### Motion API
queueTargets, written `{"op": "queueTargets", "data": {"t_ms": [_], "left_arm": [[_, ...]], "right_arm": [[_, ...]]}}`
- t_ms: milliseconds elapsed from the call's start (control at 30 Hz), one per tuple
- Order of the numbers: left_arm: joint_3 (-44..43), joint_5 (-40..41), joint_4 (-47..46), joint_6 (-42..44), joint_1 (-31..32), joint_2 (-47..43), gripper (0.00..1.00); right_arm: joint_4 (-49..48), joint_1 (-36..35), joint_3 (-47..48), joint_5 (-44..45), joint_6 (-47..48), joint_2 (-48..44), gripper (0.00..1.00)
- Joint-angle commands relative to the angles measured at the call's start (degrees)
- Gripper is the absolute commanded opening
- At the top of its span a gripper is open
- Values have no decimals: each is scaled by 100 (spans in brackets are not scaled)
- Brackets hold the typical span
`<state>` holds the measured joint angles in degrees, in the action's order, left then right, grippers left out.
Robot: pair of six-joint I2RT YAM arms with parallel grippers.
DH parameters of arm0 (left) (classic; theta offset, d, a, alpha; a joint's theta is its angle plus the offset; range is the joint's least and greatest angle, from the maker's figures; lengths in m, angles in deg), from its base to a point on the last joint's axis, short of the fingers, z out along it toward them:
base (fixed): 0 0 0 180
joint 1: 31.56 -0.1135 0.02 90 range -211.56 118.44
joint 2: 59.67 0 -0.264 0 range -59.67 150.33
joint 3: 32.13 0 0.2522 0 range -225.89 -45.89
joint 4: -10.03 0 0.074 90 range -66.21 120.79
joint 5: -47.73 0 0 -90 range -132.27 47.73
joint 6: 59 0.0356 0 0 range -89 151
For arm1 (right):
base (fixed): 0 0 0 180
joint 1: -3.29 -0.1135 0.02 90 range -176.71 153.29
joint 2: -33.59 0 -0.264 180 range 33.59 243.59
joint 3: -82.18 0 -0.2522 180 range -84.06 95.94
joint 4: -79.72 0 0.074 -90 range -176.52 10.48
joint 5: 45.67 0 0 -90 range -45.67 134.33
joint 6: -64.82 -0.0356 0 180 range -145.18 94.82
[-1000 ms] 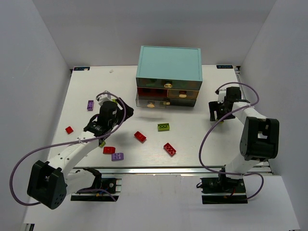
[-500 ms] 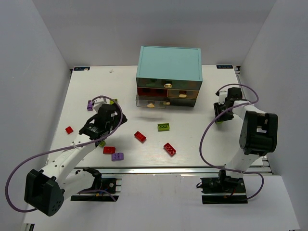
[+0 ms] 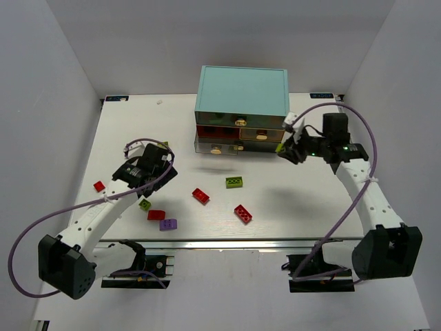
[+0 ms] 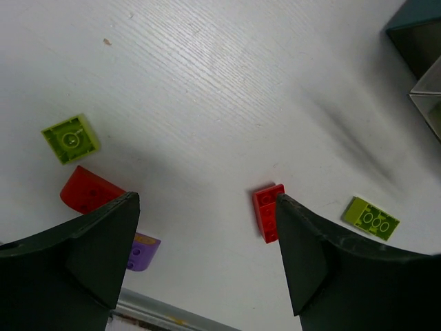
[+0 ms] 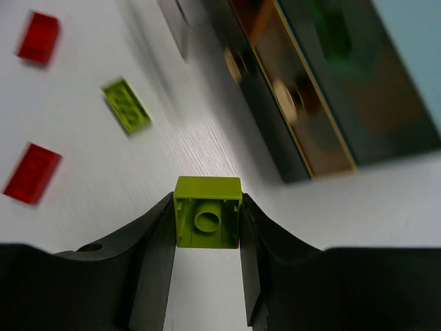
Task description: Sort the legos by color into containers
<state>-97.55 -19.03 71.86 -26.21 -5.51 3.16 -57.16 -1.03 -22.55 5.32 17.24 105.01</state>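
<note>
My right gripper (image 3: 286, 150) is shut on a yellow-green lego (image 5: 207, 221) and holds it above the table, just right of the cabinet's see-through drawers (image 3: 238, 134); the drawers (image 5: 303, 103) also show in the right wrist view. My left gripper (image 3: 157, 174) is open and empty above the table's left half; its jaws (image 4: 207, 227) stand wide apart. Loose legos lie below it: a red one (image 4: 269, 212), a yellow-green one (image 4: 372, 218), a lime one (image 4: 70, 138), another red (image 4: 86, 193) and a purple one (image 4: 141, 249).
The cabinet with its teal top (image 3: 241, 93) stands at the back middle. More legos lie on the table: red (image 3: 242, 214), red (image 3: 99, 185), yellow-green (image 3: 234, 182). White walls enclose the table on three sides.
My right gripper has risen from the table's right side with the yellow-green lego and swung left toward the drawers. My left gripper has shifted slightly left and nearer.
</note>
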Motion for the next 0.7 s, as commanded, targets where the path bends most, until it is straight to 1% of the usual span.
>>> {"op": "queueTargets", "data": {"t_ms": [0, 33, 100, 133, 167, 233, 267, 300, 400, 500, 600, 633, 667], "left_arm": [[-554, 206, 834, -641, -11, 194, 89], [-643, 233, 905, -686, -11, 299, 90], [-784, 303, 1081, -756, -11, 370, 90], [-784, 373, 1177, -809, -11, 397, 91], [-776, 382, 1204, -835, -11, 388, 91], [-680, 339, 1196, -862, -11, 327, 91], [-635, 321, 1195, -888, -11, 213, 91], [-583, 295, 1195, -932, -11, 143, 91], [-345, 233, 1239, -1090, -11, -147, 91], [-108, 216, 1362, -1248, -11, -454, 92], [85, 233, 1476, -1441, -11, -683, 92], [129, 224, 1494, -1459, -11, -719, 92], [191, 216, 1538, -1503, -11, -719, 92]], "right_arm": [[-623, -952, 351, -487, -310, 73, 0], [-895, -1122, 474, -355, -704, 170, 0], [-1133, -1587, 905, 207, -1136, 574, 1], [-1413, -1816, 1063, 418, -1678, 732, 1], [-1477, -1905, 1404, 846, -1910, 1081, 1], [-1548, -2230, 1783, 1209, -2367, 1435, 1], [-1539, -2345, 1968, 1524, -2726, 1767, 0], [-1530, -2424, 2291, 1658, -2869, 1927, 0], [-1416, -2688, 2846, 2063, -3195, 2420, 1], [-1277, -2899, 3120, 2405, -3327, 2771, 2], [-1083, -3013, 3419, 2775, -3555, 3062, 8], [-1065, -3048, 3472, 2819, -3591, 3115, 13], [-1064, -3057, 3472, 2889, -3617, 3193, 20]]}}
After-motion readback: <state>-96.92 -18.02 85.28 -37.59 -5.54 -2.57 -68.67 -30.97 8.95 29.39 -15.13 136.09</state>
